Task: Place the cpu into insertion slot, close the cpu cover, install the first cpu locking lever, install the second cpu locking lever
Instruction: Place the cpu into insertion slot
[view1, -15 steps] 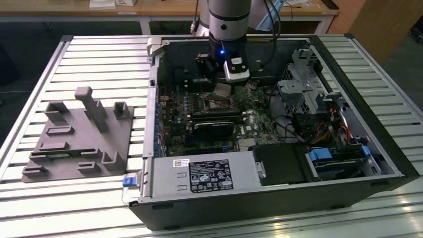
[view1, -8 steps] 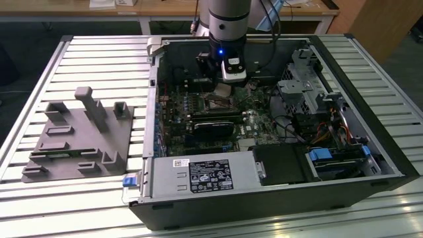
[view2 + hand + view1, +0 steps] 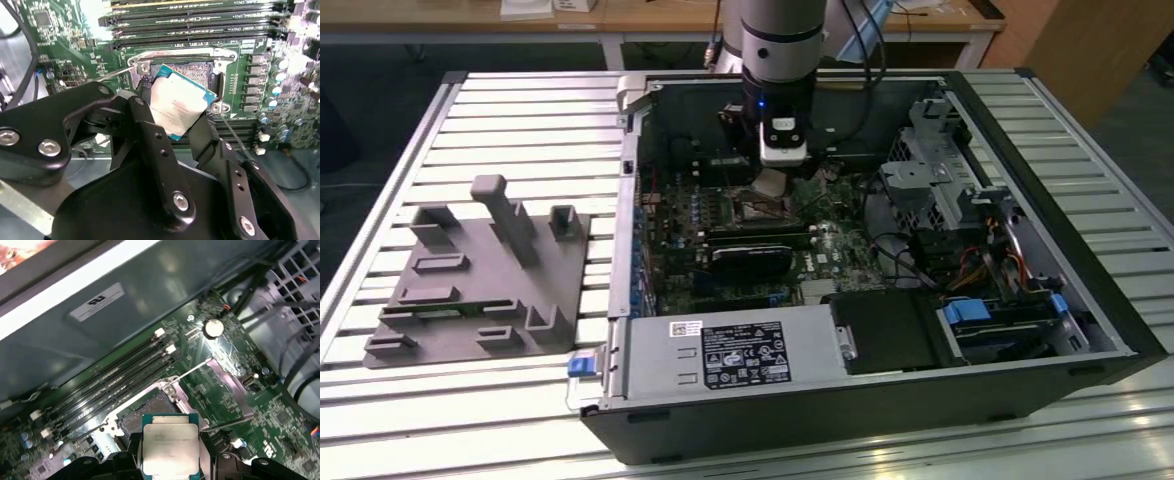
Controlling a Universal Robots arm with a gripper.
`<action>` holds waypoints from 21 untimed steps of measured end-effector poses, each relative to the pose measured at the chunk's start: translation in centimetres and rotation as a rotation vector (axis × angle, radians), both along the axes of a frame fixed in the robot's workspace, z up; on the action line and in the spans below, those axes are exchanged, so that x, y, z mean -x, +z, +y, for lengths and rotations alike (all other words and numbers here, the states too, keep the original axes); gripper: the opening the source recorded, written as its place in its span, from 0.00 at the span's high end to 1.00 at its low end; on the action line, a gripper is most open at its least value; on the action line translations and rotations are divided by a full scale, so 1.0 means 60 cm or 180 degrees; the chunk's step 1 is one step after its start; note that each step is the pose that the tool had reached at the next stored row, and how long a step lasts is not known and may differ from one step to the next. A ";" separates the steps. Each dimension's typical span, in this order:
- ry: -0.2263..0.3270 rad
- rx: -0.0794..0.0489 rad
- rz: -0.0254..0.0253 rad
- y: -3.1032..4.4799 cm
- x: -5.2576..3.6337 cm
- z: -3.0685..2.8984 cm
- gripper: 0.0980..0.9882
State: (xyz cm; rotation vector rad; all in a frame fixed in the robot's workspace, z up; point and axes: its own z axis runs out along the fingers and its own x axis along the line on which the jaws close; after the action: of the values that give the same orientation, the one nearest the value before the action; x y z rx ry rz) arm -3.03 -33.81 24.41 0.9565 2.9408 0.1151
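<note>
Slatted metal table carries an open computer case, with a grey fixture block at its 9 o'clock in the exterior view. Inside, in the second wrist view, the hand pinches the cpu by 2 edges, tilted, just above the uncovered insertion slot.

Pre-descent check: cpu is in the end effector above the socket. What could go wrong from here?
1. The cpu, clamped in the end effector, looks skewed against the insertion slot in the second wrist view. Lowered like that, it could seat crooked and damage the contacts.
2. A raised locking lever stands close beside the fingers. It might snag on the way down.
</note>
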 end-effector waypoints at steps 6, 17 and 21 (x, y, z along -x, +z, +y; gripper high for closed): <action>-0.0321 0.0002 0.0000 -0.001 0.000 0.0000 0.50; -0.0918 0.0004 0.0000 -0.002 0.000 0.0000 0.50; -0.1141 0.0005 0.0000 -0.003 0.000 0.0000 0.50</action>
State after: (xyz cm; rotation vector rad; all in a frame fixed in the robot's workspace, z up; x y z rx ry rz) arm -3.03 -33.81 24.23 1.4594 2.7125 0.0977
